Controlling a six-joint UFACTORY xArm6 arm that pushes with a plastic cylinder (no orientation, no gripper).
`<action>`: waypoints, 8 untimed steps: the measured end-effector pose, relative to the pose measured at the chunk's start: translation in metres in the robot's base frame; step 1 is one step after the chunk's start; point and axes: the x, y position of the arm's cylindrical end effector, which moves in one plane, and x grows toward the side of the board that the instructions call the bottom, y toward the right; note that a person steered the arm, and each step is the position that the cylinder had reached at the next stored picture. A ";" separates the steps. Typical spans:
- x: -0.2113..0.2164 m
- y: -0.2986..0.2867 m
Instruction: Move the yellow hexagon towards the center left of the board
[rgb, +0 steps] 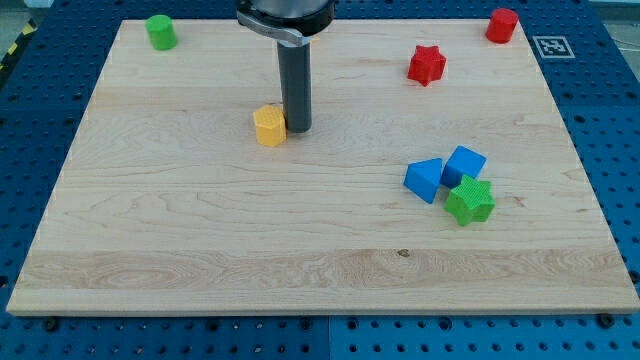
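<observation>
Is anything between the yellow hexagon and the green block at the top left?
No. In the camera view, only bare board lies between yellow hexagon and green block.

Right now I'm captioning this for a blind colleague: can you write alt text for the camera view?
My tip rests beside the yellow hexagon, on its right in the view, on a wooden board. A green block sits top left, a red star and red block top right, and two blue blocks with a green star cluster lower right.
</observation>
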 end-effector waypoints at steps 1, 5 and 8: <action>0.007 -0.010; 0.025 -0.037; 0.025 -0.105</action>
